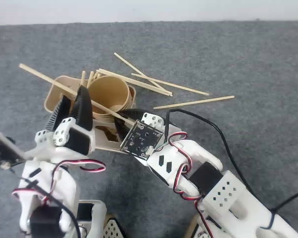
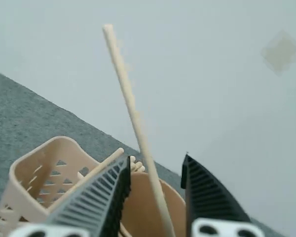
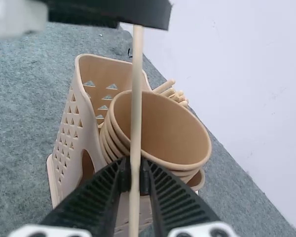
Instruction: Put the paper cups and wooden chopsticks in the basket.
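Chopsticks of pale, bare, round wood come to about nine in the high view. One long chopstick [image 1: 64, 88] is held in a claw, and five loose chopsticks [image 1: 154, 85] lie on the grey carpet [image 1: 238, 59]. About three standing chopsticks [image 1: 89, 78] poke end-up from the basket [image 1: 53, 94].

The loose ones lie crossed in a fan at 2 to 3 o'clock from the basket, the nearest with one end right beside the right gripper in the high view. The basket is beige plastic, rectangular with rounded corners, and its walls are pierced with small triangular holes. It stands at about 10 o'clock from the table's middle.

At its 3 o'clock end sits one stack of nested paper cups [image 1: 109, 94], brown, smooth and round-rimmed. The right wrist view shows at least four rims, but the exact count is unclear.

The right gripper [image 1: 123, 120], with ribbed black fingers, is pinched tight on the long chopstick near its lower end, at 5 o'clock from the cups. The stick slants over the cup stack and basket toward 10 o'clock, and its far end passes beyond the rim.

The left gripper [image 1: 72, 106] hangs over the basket's 6 o'clock side with its fingers spread apart. The long chopstick runs through the gap, and I cannot tell whether it touches a finger.
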Motion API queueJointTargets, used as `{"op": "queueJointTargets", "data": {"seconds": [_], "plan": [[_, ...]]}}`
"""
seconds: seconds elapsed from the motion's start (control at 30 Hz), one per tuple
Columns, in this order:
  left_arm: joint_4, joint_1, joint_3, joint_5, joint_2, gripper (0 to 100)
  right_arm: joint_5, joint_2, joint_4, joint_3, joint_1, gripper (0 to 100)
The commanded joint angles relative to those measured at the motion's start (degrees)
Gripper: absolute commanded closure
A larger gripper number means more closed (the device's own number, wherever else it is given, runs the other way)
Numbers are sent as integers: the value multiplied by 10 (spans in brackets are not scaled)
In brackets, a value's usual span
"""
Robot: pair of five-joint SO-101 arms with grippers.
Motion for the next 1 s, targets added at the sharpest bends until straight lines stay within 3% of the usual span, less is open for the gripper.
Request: {"op": "queueJointTargets", "data": {"seconds": [0.0,0.13,0.37,0.63,0.83,0.97], "plan": [[-61,-9,32,40,8,826,-3,-13,4,-17,14,992],[-117,-18,83,67,4,826,-3,-13,6,-17,26,992],[-34,-18,31,68,4,827,-3,-12,11,-17,27,992],[-34,-18,29,68,4,836,-4,-13,15,-16,26,992],[-43,-18,29,65,4,991,-4,-13,15,-16,26,992],[-69,-17,45,65,4,986,-5,-13,15,-16,25,992]]}}
